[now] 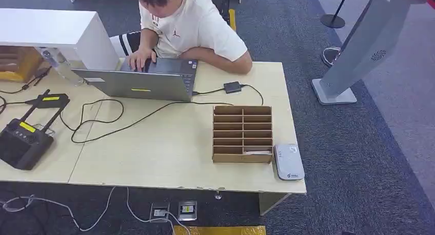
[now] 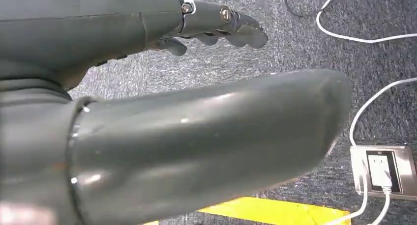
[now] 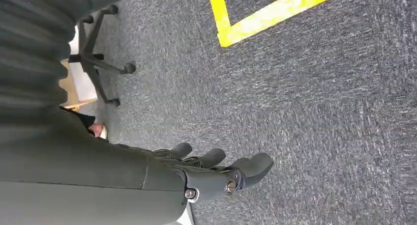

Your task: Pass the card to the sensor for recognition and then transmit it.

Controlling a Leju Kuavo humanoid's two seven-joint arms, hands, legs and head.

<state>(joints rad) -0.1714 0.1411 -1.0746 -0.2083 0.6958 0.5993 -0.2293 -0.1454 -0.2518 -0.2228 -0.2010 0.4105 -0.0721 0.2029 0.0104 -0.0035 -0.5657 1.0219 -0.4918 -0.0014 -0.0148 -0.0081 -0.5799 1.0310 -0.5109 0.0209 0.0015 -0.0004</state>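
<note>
A brown slotted card rack stands on the light wooden table, with a pale card lying in its nearest right slot. Just right of the rack lies the flat grey-white sensor pad, close to the table's front right corner. My left hand hangs over grey carpet, fingers apart and holding nothing. My right hand also hangs above the carpet, fingers loosely spread and holding nothing.
A person in a white shirt types on a grey laptop at the table's far side. Black cables, a black remote controller and a white box occupy the left. A grey kiosk stands right. A floor socket lies below.
</note>
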